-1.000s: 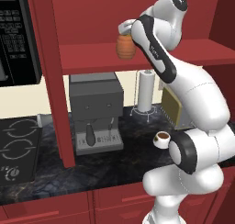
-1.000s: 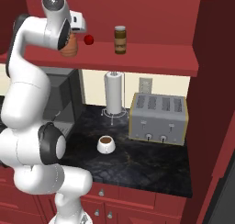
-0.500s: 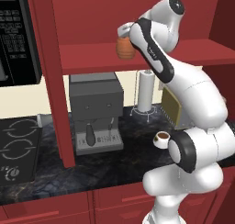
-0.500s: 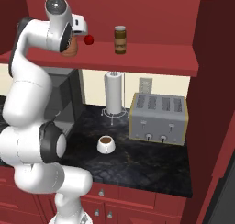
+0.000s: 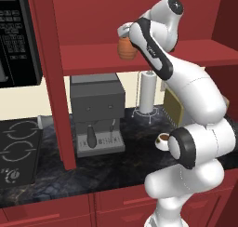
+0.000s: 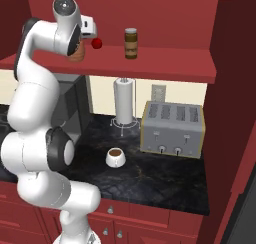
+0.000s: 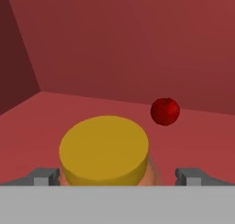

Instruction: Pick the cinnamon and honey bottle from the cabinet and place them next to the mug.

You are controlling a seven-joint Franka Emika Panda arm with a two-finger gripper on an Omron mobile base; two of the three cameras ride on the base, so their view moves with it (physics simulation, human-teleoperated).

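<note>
The gripper [image 7: 117,176] stands spread, one finger on each side of the honey bottle [image 7: 104,149] with gaps showing, not pinching it. The bottle sits directly between the fingers, upright on the cabinet [image 6: 165,63] shelf. Just past it, off to one side, lies a red apple [image 7: 165,111]. Farther along the shelf stands the cinnamon [image 6: 131,43]. Well below the gripper, on the counter [image 6: 155,175], rests the mug [image 6: 114,157].
</note>
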